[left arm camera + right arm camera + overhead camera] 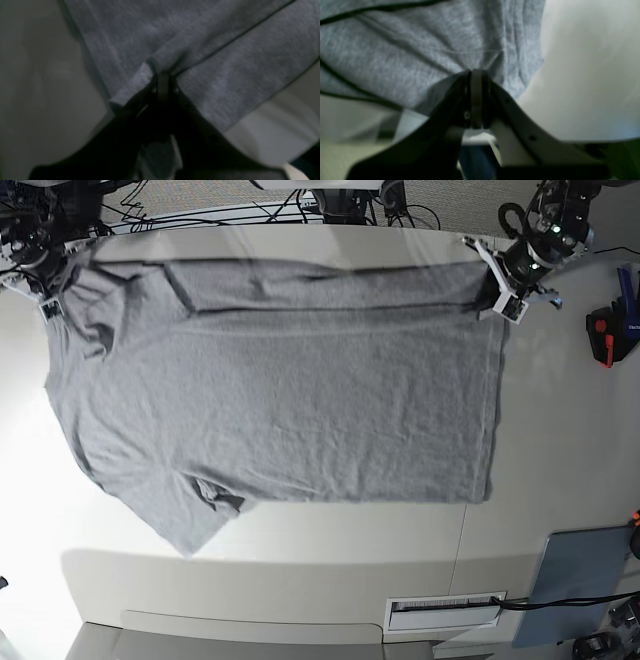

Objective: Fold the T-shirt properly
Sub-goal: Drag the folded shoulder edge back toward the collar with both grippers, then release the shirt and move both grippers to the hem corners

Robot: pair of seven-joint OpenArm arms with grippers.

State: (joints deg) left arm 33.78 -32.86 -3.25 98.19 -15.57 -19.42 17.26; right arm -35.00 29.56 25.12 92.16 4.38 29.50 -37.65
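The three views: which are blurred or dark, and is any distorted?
Left wrist view: dim and soft, the left gripper a dark shape on the T-shirt. Right wrist view: brighter, blurred, the table washed out. Base view: sharp, evenly lit, edges bent by a wide lens.

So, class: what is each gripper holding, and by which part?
Both hold the T-shirt along its far edge. The left gripper is shut on the corner at the hem end; the right gripper is shut on the shoulder end.
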